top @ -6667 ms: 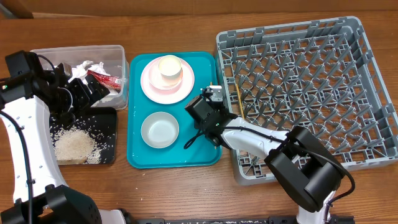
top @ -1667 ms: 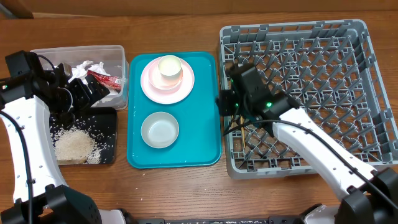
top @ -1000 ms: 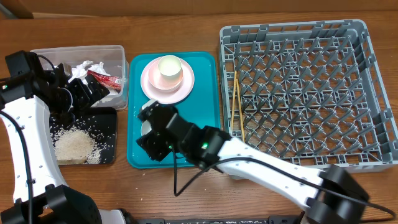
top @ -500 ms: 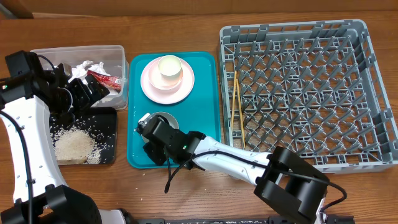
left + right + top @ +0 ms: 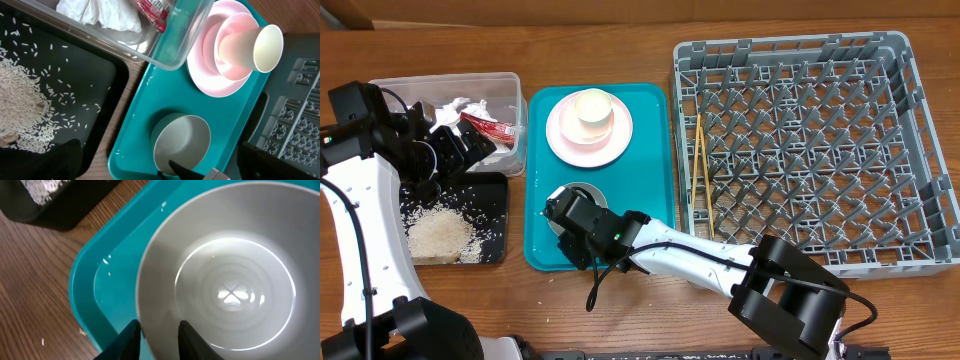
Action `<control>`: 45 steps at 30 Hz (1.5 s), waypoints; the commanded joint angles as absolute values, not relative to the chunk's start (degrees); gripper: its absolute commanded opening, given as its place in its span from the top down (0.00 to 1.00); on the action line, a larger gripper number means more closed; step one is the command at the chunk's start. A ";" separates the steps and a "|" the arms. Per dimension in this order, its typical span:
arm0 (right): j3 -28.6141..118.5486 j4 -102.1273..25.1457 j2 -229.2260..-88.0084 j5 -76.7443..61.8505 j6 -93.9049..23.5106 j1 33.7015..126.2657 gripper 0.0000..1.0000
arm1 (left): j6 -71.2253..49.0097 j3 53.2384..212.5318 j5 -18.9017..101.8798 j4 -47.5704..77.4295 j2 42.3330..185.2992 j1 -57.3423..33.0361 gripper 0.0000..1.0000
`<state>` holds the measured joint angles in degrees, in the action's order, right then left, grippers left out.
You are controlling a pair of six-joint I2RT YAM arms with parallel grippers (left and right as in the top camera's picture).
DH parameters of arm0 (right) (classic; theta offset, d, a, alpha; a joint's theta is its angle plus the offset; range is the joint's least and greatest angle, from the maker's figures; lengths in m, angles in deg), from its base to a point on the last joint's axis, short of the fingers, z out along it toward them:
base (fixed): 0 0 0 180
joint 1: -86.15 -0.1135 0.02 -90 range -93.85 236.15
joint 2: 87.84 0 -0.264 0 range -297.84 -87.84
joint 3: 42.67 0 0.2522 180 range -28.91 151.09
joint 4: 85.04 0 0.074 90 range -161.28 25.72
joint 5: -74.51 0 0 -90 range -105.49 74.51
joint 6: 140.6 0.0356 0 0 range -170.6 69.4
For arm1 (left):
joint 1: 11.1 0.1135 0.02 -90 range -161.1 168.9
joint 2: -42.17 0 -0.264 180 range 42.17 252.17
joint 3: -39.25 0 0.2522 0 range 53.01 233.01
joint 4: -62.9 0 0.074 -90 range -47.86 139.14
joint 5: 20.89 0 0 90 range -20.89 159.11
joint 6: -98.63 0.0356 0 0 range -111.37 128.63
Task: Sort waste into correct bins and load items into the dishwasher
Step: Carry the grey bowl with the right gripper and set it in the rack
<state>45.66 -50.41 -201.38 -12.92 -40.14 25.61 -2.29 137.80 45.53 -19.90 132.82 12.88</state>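
The grey bowl (image 5: 582, 193) sits at the front of the teal tray (image 5: 650, 200). My right gripper (image 5: 570, 212) is closing on its near rim, one finger inside and one outside (image 5: 159, 336); the bowl (image 5: 230, 290) still rests on the tray. A pink plate (image 5: 560, 135) behind it carries a pink bowl (image 5: 230, 50) and a white cup (image 5: 592, 106). Two chopsticks (image 5: 698, 165) lie in the left side of the grey dish rack (image 5: 800, 140). My left gripper (image 5: 470, 150) is open and empty beside the clear tub (image 5: 390, 90), which holds napkins (image 5: 455, 112) and a red packet (image 5: 485, 127).
The black tray (image 5: 492, 190) in front of the tub holds a heap of rice (image 5: 440, 235) and scattered grains. A few grains lie on the teal tray's front left corner (image 5: 107, 260). The right arm stretches across the front of the table from the right.
The right gripper came from the rack, where the chopsticks now lie, over to the grey bowl and settled on its rim. In the last half second it barely moved. The left arm has stayed still.
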 commanded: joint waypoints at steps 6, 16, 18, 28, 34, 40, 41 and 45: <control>46.16 -49.71 -200.40 -15.50 -40.18 25.46 0.86 | -1.63 138.98 45.73 -19.77 131.73 12.64 0.00; 46.18 -47.35 -192.59 -18.87 -40.14 26.01 0.96 | -1.65 138.98 45.73 -19.77 131.73 12.64 0.00; 46.18 -46.57 -190.04 -18.87 -39.72 26.64 0.96 | -1.65 138.98 45.73 -19.77 131.73 12.64 0.00; 46.18 -35.88 -171.87 -4.46 -23.44 41.11 0.96 | -1.65 138.98 45.73 -19.77 131.73 12.64 0.00; 46.16 -30.13 -165.97 24.28 -20.27 58.79 0.96 | -1.65 138.98 45.73 -19.77 131.73 12.64 0.00; 44.54 -23.55 -165.73 39.99 -19.48 73.52 0.96 | -1.65 138.98 45.73 -19.79 131.73 12.64 0.00; 43.27 -22.48 -165.73 41.15 -19.48 75.97 0.96 | -1.65 138.98 45.73 -19.77 131.73 12.64 0.00; 38.68 -22.22 -165.73 45.63 -19.48 80.48 0.96 | -1.65 138.98 45.73 -19.79 131.73 12.64 0.00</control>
